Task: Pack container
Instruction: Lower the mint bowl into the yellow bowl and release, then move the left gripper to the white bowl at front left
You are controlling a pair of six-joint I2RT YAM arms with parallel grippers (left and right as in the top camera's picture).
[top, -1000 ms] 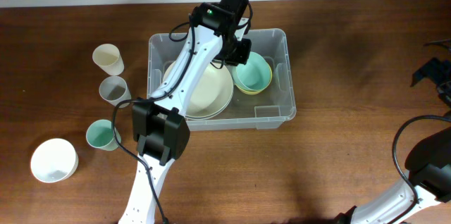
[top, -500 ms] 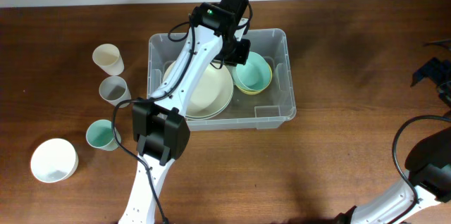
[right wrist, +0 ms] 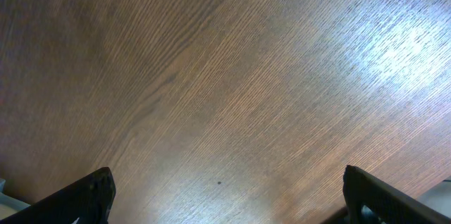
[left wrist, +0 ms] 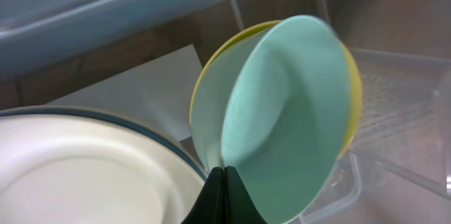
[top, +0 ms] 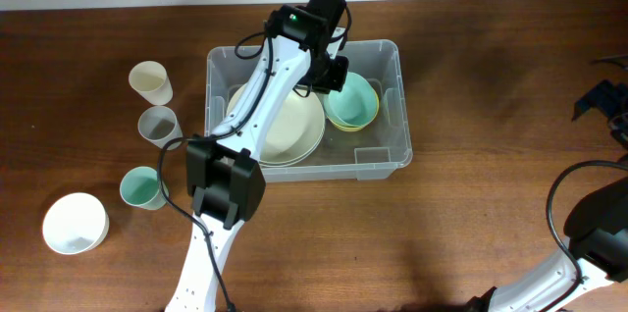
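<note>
Large rectangular clear plastic container (top: 385,147) sits at the middle of the brown wooden bench (top: 451,234), toward its far edge. Inside it, on the left, lies a big cream plate with a blue rim (top: 294,130). To the right, a mint-green bowl (top: 353,104) is nested in a yellow bowl (left wrist: 352,90), with the white label (left wrist: 134,83) on the container base showing beside them in the left wrist view. The left arm reaches down into the container. The left pincer (left wrist: 223,192) is closed, fingers pressed together on the rim of the mint-green bowl (the yellow bowl's edge runs to the same spot, so I cannot tell whether it is pinched too). The right pincer (right wrist: 229,199) is spread wide over bare bench, holding nothing, well apart from the container. Left of the container stand a cream cup (top: 150,81), a grey cup (top: 157,124) and a mint cup (top: 142,189) in a rough column. A white bowl (top: 75,222) sits nearest the left edge.
</note>
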